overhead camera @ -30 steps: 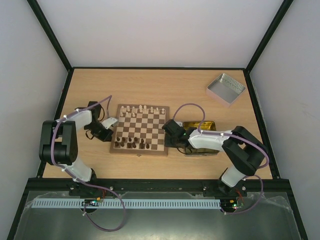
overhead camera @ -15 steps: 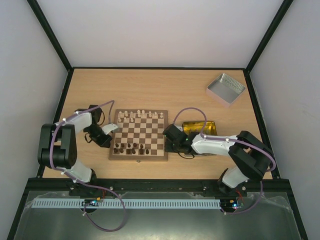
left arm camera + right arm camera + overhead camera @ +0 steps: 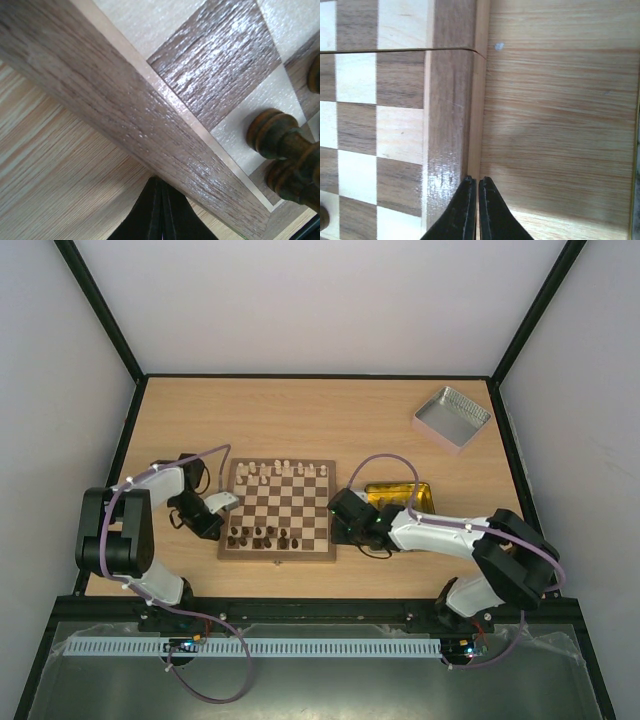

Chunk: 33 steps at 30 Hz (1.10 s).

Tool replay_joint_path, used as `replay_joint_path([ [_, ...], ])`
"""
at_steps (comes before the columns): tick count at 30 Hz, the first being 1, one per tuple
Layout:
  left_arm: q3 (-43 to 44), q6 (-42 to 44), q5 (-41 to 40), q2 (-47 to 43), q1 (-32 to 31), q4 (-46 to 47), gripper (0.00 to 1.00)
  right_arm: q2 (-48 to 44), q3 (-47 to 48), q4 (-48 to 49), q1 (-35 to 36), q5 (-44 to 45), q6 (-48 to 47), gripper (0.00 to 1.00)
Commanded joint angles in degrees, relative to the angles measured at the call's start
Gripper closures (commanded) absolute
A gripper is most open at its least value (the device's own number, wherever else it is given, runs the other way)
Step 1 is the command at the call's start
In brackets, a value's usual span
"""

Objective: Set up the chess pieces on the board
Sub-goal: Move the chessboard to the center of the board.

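The board (image 3: pixel 278 508) lies between my two arms. Pale chess pieces (image 3: pixel 270 472) stand along its far row and dark chess pieces (image 3: pixel 262 536) along its near row. My left gripper (image 3: pixel 222 502) is shut and empty, its tip against the board's left border (image 3: pixel 125 100), close to dark pieces (image 3: pixel 285 145). In the left wrist view the gripper (image 3: pixel 161 200) shows as one closed black wedge. My right gripper (image 3: pixel 338 525) is shut and empty, its tip at the board's right edge (image 3: pixel 452 125). In the right wrist view the gripper (image 3: pixel 474 192) shows only a hairline gap.
A yellow tin (image 3: pixel 400 495) lies just right of the board, partly under my right arm. A silver lid (image 3: pixel 452 418) sits at the far right of the table. Black frame rails edge the table on both sides.
The board has slid slightly left and toward me and turned straighter. Both grippers have stayed shut at its sides.
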Motion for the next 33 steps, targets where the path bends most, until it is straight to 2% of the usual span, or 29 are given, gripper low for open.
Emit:
replay_joint_path([
  [1, 0.0, 0.2, 0.6, -0.2, 0.6, 0.2, 0.98, -2.1, 2.8, -2.9, 0.8, 3.9, 0.1, 0.93],
  [5, 2.9, -1.3, -1.5, 1.5, 3.9, 2.4, 0.98, -1.5, 4.1, -3.6, 0.8, 4.9, -0.8, 0.9],
  [12, 8.9, -4.3, -0.6, 5.8, 8.2, 5.0, 0.98, 1.6, 6.3, -5.1, -1.5, 5.8, -1.7, 0.98],
  [24, 18.1, -8.8, 3.5, 14.9, 6.9, 4.6, 0.98, 6.3, 8.8, -3.5, -9.6, 0.6, -6.0, 0.98],
  [33, 15.4, -12.1, 4.9, 15.7, 2.1, 7.0, 0.98, 12.2, 11.7, -1.8, -12.0, -1.8, -8.3, 0.98],
])
